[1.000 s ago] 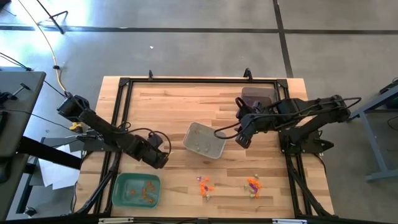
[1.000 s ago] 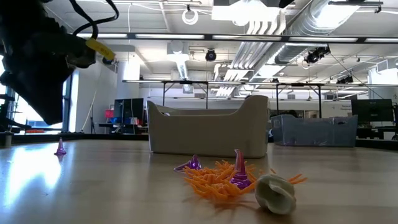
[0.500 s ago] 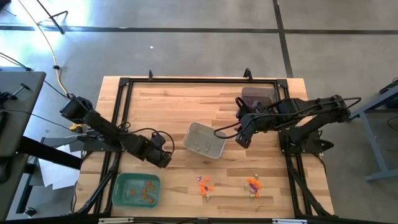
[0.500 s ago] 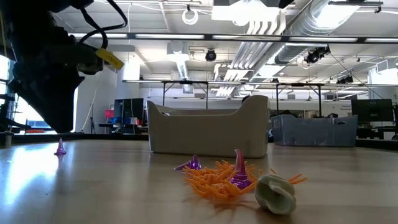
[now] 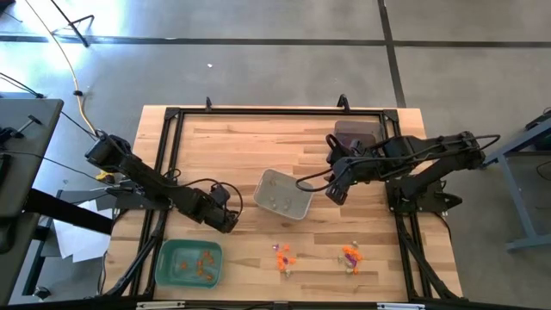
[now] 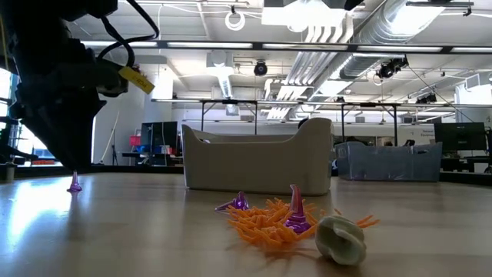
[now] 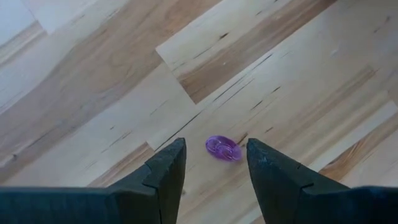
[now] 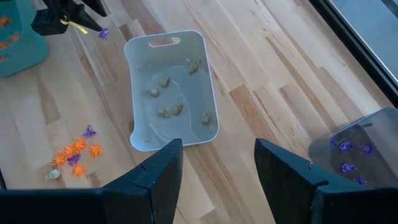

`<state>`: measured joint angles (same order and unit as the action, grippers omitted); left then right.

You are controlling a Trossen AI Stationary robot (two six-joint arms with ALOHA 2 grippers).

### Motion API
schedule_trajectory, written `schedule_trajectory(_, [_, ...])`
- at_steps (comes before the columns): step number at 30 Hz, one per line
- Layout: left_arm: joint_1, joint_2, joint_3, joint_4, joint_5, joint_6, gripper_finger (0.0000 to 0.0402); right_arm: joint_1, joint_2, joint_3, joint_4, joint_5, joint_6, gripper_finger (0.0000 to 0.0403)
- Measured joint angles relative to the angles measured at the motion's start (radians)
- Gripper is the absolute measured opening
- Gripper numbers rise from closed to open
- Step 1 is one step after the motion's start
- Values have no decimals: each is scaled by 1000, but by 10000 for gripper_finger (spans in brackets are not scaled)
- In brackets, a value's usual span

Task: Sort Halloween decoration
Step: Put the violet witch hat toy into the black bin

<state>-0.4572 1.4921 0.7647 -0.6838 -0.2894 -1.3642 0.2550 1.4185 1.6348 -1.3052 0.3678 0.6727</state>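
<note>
A: Halloween decoration, meaning many tiny plastic trinkets, was spread in several places. One small purple trinket (image 7: 222,149) lay on the pale wooden table (image 5: 224,146), just ahead of the left gripper (image 7: 214,163), whose dark fingers stood apart with nothing between them.

B: And the rest?

A: Orange pieces lay in the green tray (image 5: 189,263), pale ones in the grey rounded plastic tray (image 5: 282,195), purple ones in the dark tray (image 8: 356,149). Two mixed piles were on the table: a spiky orange heap with purple cones (image 6: 270,218) and a smooth whitish lump (image 6: 340,238), and another pile (image 5: 350,256) to its right.

B: What could go wrong?

A: I think the purple piece was glossy and rounded, so closing fingers might squeeze it sideways and it could skid over the smooth wood.

B: The right arm?

A: The right gripper (image 8: 215,163) waited above the table beside the grey tray, also spread and empty.
</note>
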Motion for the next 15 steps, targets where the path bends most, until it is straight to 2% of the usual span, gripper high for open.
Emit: schedule_trajectory(15, [6, 5, 0, 1, 42, -70, 159, 0, 0, 0, 0, 7, -1, 194])
